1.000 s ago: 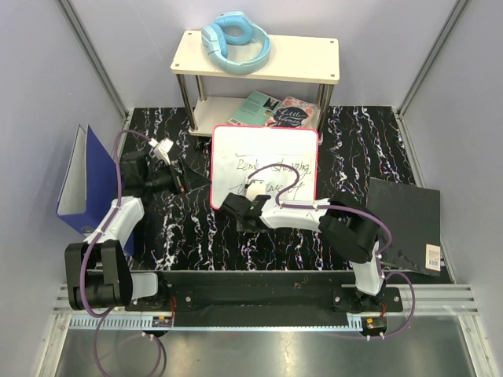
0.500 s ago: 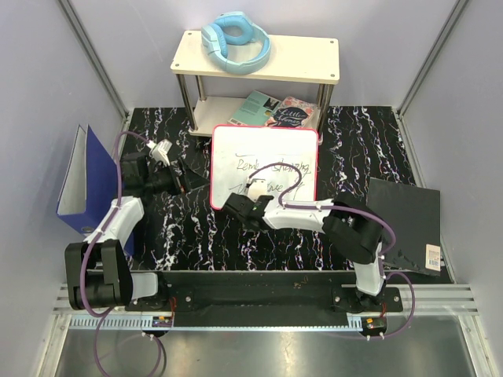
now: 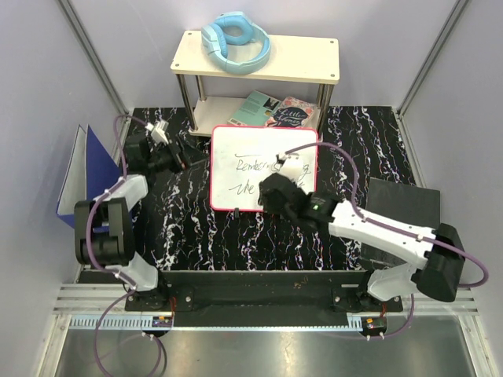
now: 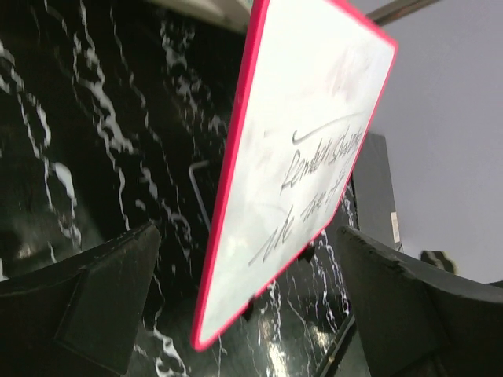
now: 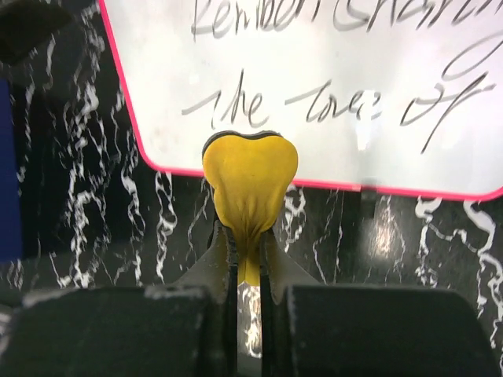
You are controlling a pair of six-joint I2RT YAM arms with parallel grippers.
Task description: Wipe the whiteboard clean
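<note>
Your right claw is pinched tight on a yellow pad, its two fingers nearly together with the pad's narrow end squeezed between them. From above, that claw hangs over the middle of the whiteboard's lower edge. Whether the pad presses on the surface, you cannot tell from these views.

The whiteboard stands tilted on the black, white-veined desk, about centre, its red-pink rim all round. Two lines of black handwriting cross it, the lower one running under your right claw.

To the right, near the desk's edge, lies a flat black folder. On the left side a blue binder stands upright.

Your left claw sits at the whiteboard's far left corner with its fingers spread as wide as they go and nothing in them. Its wrist view shows the board's pink edge lying between the two fingers.

Farthest back stands a cream shelf on metal legs, with light-blue headphones on top and some books underneath.
</note>
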